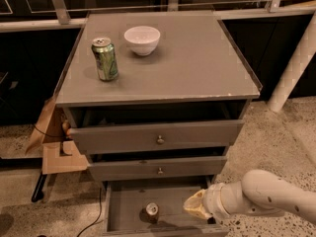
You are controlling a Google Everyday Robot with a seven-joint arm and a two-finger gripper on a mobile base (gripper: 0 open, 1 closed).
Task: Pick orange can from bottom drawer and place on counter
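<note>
The orange can [151,211] stands upright on the floor of the open bottom drawer [128,216], its silver top showing. My gripper [193,206] hangs at the drawer's right side, a short way right of the can and apart from it, on the end of the white arm that comes in from the lower right. The counter [187,63] is the flat grey top of the cabinet above.
A green can [105,59] and a white bowl [142,39] stand on the counter's left half. Two upper drawers with brass knobs [160,140] are partly pulled out. Cardboard [54,147] lies left of the cabinet; a white post [296,68] rises at right.
</note>
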